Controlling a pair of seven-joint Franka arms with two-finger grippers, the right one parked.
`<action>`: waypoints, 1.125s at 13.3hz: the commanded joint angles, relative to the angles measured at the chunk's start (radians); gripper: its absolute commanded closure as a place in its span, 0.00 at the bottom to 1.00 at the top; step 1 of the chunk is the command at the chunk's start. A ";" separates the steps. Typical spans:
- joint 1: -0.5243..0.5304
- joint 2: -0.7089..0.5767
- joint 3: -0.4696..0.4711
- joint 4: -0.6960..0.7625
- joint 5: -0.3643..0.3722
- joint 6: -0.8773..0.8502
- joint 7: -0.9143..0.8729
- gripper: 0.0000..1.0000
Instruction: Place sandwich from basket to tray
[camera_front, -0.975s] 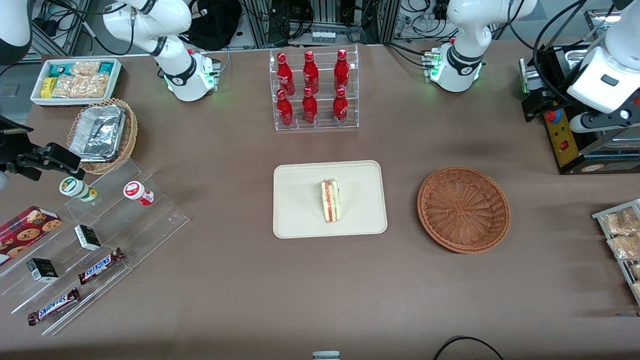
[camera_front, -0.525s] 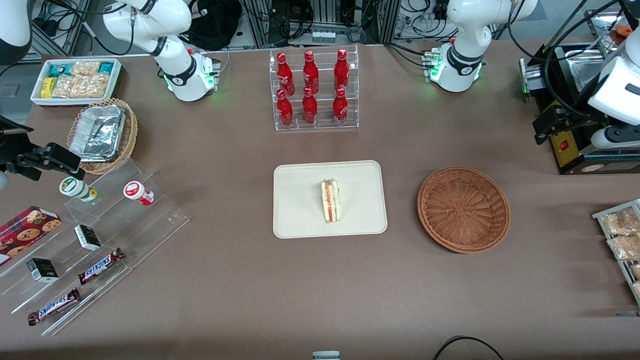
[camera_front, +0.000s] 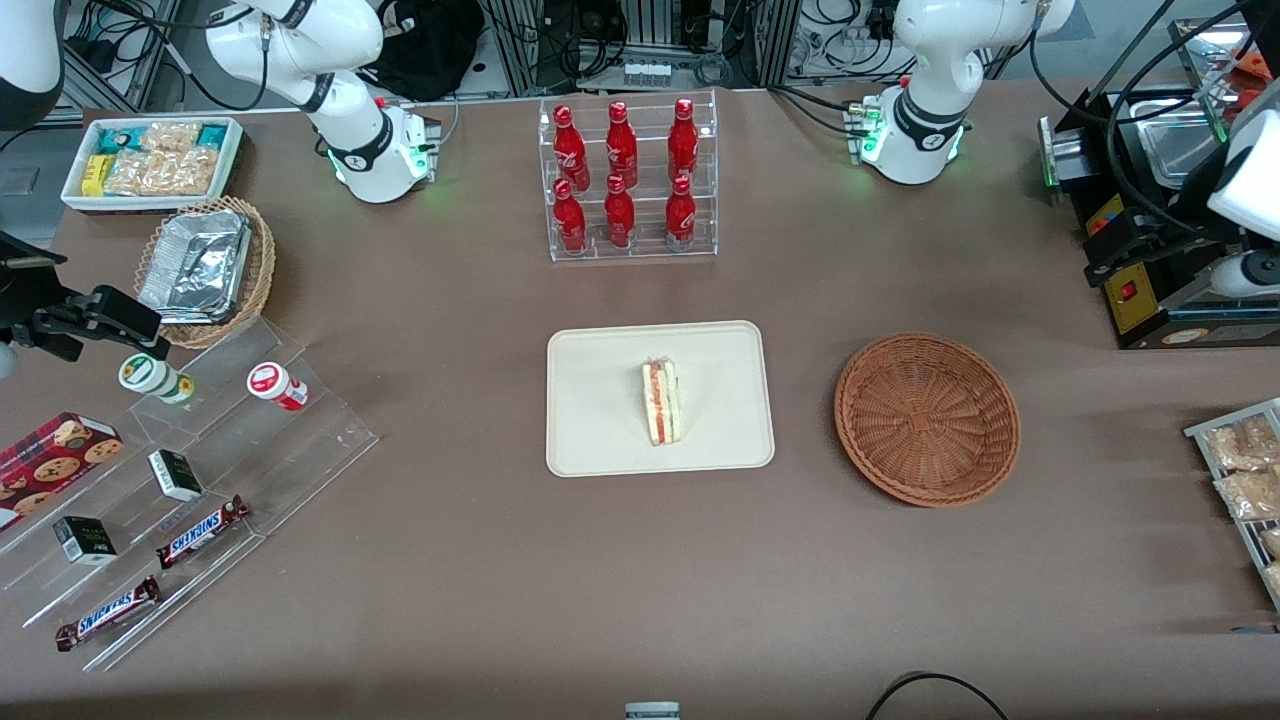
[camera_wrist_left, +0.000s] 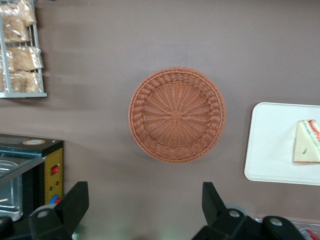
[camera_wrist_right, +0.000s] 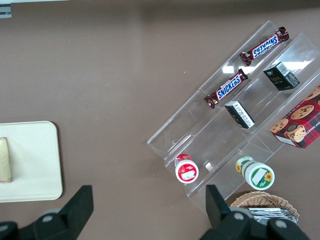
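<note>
The sandwich (camera_front: 660, 402) lies on its side in the middle of the cream tray (camera_front: 600, 380), red and green filling showing along one edge. Nothing lies in the reddish-brown wicker basket (camera_front: 927, 418), which sits beside the tray toward the working arm's end of the table. My left gripper (camera_front: 1112, 245) hangs high near the table's end, over a black machine and well clear of the basket. In the left wrist view the gripper (camera_wrist_left: 144, 190) is open and holds nothing. That view looks down on the basket (camera_wrist_left: 176, 114), the tray (camera_wrist_left: 270, 145) and the sandwich (camera_wrist_left: 306, 149).
A clear rack of red bottles (camera_front: 627, 180) stands farther from the camera than the tray. The black machine (camera_front: 1150, 290) and a rack of snack bags (camera_front: 1240, 470) sit at the working arm's end. Acrylic steps with snacks (camera_front: 180, 470), a tan foil-filled basket (camera_front: 205, 270) and a white bin (camera_front: 150, 160) are at the parked arm's end.
My left gripper has drawn back toward the working arm's end of the table. The sandwich, tray and basket have not moved.
</note>
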 joint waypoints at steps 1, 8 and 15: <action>0.010 -0.005 0.026 0.019 -0.027 -0.020 0.004 0.00; 0.004 -0.001 0.019 -0.004 -0.016 -0.023 -0.053 0.00; 0.004 -0.014 0.020 -0.039 0.011 -0.069 0.011 0.00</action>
